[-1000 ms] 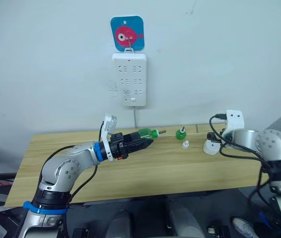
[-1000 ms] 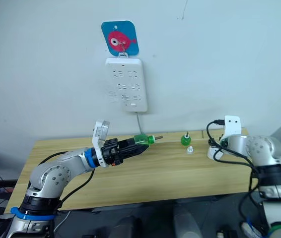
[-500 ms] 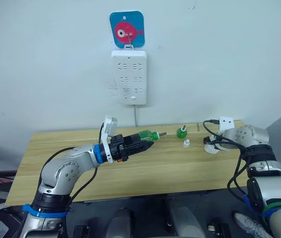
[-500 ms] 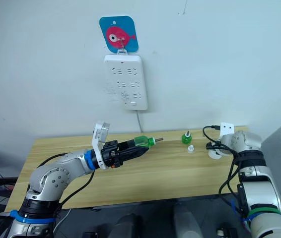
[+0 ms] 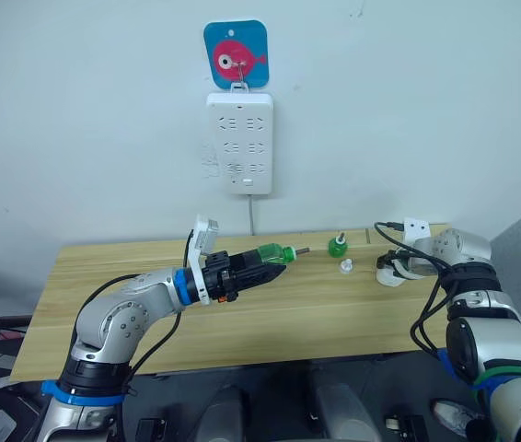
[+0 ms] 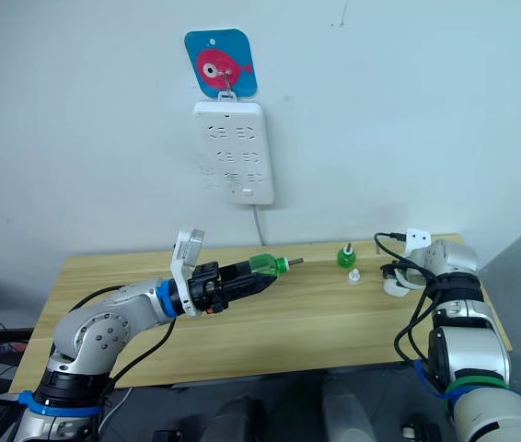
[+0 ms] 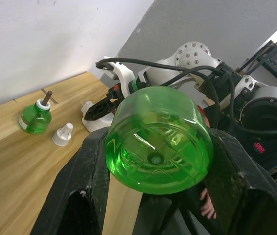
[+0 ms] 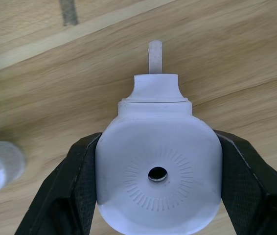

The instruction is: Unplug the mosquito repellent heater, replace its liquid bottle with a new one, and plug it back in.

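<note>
My left gripper (image 5: 259, 265) is shut on a green liquid bottle (image 5: 272, 251), held level above the middle of the wooden table (image 5: 316, 313) with its wick end towards the right; the bottle's base (image 7: 158, 142) faces the left wrist camera. A second green bottle (image 5: 336, 245) stands upright near the table's back, and a small white cap (image 5: 344, 267) lies just in front of it. At the table's right end my right gripper (image 5: 392, 271) is shut on the white mosquito repellent heater (image 8: 158, 171), whose metal prong (image 8: 155, 55) points away over the wood.
A long white power strip (image 5: 239, 143) hangs on the wall behind the table, under a blue hook plate with a pink fish (image 5: 236, 55). Its cord drops behind the table. Black cables loop around my right wrist.
My right arm has swung to the left and its gripper has come down and closed on the heater. The left arm holds the bottle in nearly the same place. The camera tilted a little.
</note>
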### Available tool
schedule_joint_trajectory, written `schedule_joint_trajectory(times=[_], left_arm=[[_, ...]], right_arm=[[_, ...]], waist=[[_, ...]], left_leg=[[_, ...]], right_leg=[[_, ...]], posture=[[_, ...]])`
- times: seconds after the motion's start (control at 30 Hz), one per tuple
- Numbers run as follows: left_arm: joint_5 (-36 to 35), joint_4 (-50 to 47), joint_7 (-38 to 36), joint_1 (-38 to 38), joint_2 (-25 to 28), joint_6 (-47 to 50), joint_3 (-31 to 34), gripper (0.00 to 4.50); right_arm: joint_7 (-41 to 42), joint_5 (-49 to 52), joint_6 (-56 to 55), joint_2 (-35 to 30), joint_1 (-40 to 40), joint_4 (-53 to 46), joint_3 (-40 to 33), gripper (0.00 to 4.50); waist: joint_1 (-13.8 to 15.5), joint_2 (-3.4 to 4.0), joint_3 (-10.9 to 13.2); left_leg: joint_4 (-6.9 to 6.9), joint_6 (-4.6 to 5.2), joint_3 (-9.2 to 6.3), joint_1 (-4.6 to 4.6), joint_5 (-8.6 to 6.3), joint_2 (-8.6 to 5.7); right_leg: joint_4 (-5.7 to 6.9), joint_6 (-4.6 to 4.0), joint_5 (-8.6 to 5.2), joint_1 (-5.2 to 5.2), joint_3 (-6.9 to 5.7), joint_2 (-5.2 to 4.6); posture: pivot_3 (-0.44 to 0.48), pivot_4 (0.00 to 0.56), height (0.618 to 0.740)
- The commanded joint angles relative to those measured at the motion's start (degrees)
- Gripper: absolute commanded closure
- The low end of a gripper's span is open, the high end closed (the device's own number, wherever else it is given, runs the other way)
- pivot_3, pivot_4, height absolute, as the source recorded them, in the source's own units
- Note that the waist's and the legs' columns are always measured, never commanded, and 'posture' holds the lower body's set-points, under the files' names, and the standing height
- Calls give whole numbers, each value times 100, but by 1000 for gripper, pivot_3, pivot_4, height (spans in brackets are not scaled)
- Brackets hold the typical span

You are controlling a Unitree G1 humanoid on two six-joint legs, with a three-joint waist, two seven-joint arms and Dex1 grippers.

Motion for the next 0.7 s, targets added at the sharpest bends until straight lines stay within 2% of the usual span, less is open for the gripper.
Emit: schedule_joint_trajectory(times=[0.03, 0.33, 0.47, 0.57, 0.63, 0.7], left_arm=[[0, -179, -100, -4, -13, -63, 60, 2167], [44, -88, -169, -64, -2, -72, 99, 2167], [10, -72, -177, -125, 12, -12, 147, 2167], [-115, 12, -215, -255, 67, 124, 257, 2167], [-167, 62, -248, -326, 87, 207, 302, 2167], [-529, 164, -196, -518, 75, 543, 484, 2167]], right_arm=[[-15, -131, 239, 19, 51, -656, -214, 1551], [567, 19, 1303, -112, 1083, -3389, -512, 1551], [1587, 437, 641, -389, 1836, -4982, -651, 1551], [2762, 1200, 367, -711, 2332, -6154, -903, 1551], [3141, 1654, 459, -789, 2469, -6535, -1091, 1551], [3535, 2245, 389, -817, 2559, -6972, -1357, 1551]], waist=[[0, 0, 0], [37, 2, -1], [43, 4, 1], [32, 5, 1], [24, 5, 1], [22, 5, 1]], left_leg=[[0, 0, 1, -1, 0, 1], [1, 0, -24, -39, 0, 4], [1, 0, -28, -44, 0, 4], [2, -1, -26, -40, 0, 4], [2, -1, -26, -34, 0, 6], [4, -1, -24, -29, 0, 10]], right_leg=[[0, 0, 0, -1, 0, 0], [2, 1, 1, -29, -15, -2], [1, 3, 0, -33, -19, -2], [2, 32, -14, -34, -17, -2], [3, 36, -14, -31, -19, 0], [4, 39, -12, -28, -20, 4]], posture=[[-74, 200, 740], [-85, 195, 740], [-86, 191, 740], [-97, 185, 740], [-106, 182, 740], [-115, 179, 740]])
